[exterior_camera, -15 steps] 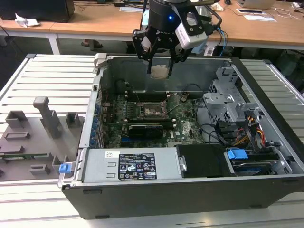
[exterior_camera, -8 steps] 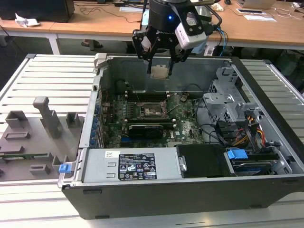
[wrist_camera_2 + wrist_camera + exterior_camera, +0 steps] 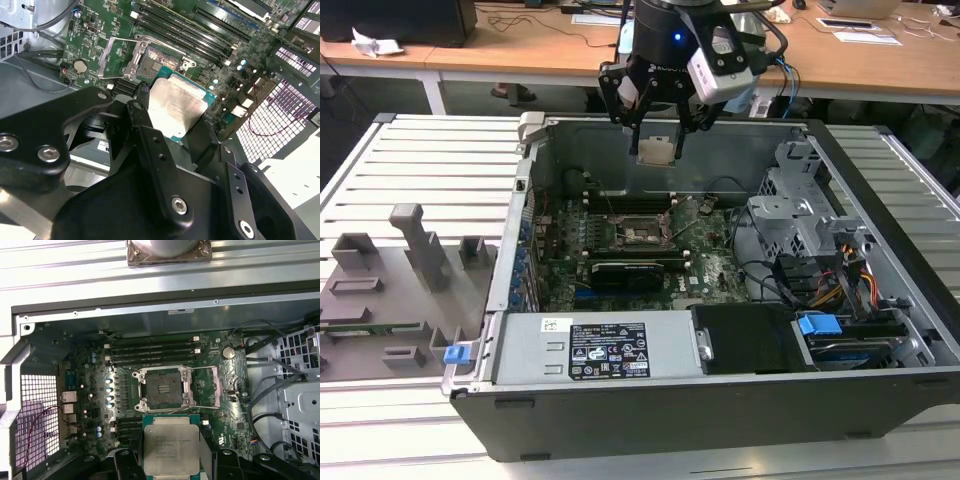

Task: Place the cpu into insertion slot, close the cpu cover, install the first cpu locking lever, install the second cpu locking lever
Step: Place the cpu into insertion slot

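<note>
My gripper (image 3: 655,150) is shut on the cpu (image 3: 655,151), a flat square chip with a silver-grey top, and holds it in the air above the open computer case. In both wrist views the cpu (image 3: 177,107) (image 3: 170,447) sits between two black fingers (image 3: 145,117) (image 3: 206,452). Below it on the green board lies the insertion slot (image 3: 640,232) (image 3: 162,388) (image 3: 152,62), square, dark and uncovered. The cpu cover (image 3: 216,385), a thin metal frame, is flipped open beside the slot. The cpu hangs well above the slot and off to one side of it.
Long memory slots (image 3: 150,352) run beside the socket. A long black card (image 3: 630,272) lies on the board nearer the power supply (image 3: 590,350). A metal drive cage (image 3: 800,215) with cables fills the exterior view's right. A grey fixture (image 3: 390,290) sits at the left.
</note>
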Controlling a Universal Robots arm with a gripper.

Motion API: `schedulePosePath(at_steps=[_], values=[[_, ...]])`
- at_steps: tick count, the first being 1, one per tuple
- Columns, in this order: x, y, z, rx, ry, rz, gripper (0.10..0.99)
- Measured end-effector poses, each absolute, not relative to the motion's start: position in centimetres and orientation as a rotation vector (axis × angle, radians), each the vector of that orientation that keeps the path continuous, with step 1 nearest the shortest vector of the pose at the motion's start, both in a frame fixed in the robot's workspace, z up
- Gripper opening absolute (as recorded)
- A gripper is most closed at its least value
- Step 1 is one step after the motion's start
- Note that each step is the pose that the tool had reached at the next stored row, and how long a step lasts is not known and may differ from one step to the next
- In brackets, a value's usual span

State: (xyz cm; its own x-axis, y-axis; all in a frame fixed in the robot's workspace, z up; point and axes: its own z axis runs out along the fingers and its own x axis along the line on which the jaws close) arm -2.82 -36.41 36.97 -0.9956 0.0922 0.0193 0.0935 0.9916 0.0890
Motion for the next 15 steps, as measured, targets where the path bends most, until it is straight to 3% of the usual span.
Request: schedulePosePath(at_steps=[15], values=[[-2.82,-36.41,36.97,-0.199,-3.119,-0.137,0.541]])
